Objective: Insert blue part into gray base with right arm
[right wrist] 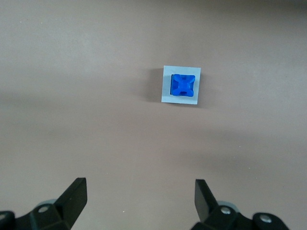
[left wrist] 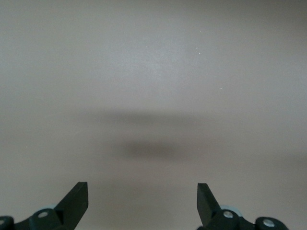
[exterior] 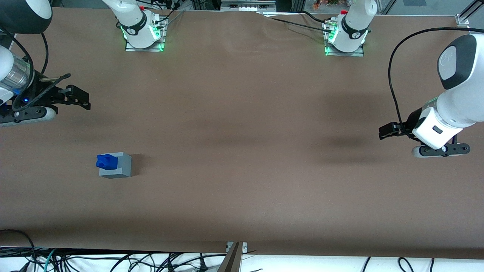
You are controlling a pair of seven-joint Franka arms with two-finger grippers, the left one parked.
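The blue part (exterior: 106,161) sits in the top of the gray base (exterior: 118,168), which stands on the brown table toward the working arm's end. In the right wrist view the blue part (right wrist: 183,85) shows seated inside the base (right wrist: 181,98), seen from above. My right gripper (exterior: 77,99) hangs high over the table, farther from the front camera than the base and well apart from it. Its fingers (right wrist: 75,196) are spread wide, so the gripper (right wrist: 139,196) is open with nothing between them.
Brown table cover (exterior: 242,151) spans the whole scene. Two arm bases (exterior: 141,32) with green lights stand along the table's back edge. Cables hang below the front edge (exterior: 113,260).
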